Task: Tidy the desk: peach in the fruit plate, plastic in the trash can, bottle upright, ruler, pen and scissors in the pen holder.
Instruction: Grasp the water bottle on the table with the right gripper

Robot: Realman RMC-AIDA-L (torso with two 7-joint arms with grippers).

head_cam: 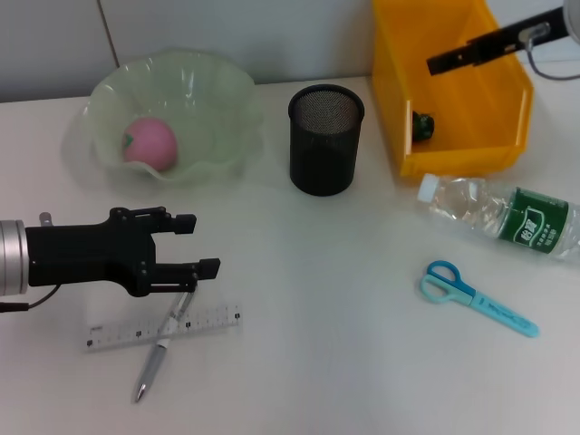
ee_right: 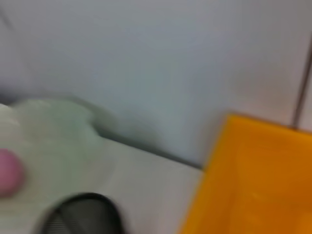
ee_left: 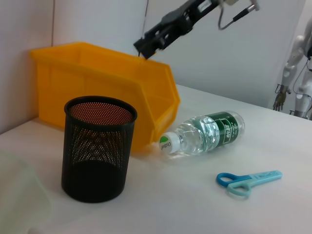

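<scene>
Left gripper (head_cam: 201, 245) extends level above the desk, fingers open, over the pen (head_cam: 161, 343) crossing the ruler (head_cam: 163, 328). Beyond: peach (head_cam: 149, 142) in fruit plate (head_cam: 217, 100), pen holder (head_cam: 325, 139), scissors (head_cam: 476, 297), bottle (head_cam: 503, 216) lying flat. Right gripper (head_cam: 435, 63) over trash can (head_cam: 498, 100); finger state cannot be told.

A black mesh pen holder (ee_left: 99, 147) stands upright on the white surface (ee_left: 161, 204), just beside a yellow bin (ee_left: 97, 83). A clear bottle (ee_left: 204, 132) with a green label lies on its side near the bin, cap toward the holder. Blue scissors (ee_left: 247, 182) lie flat, apart from the bottle. The right gripper (ee_left: 142, 49) hangs over the bin's rim.
</scene>
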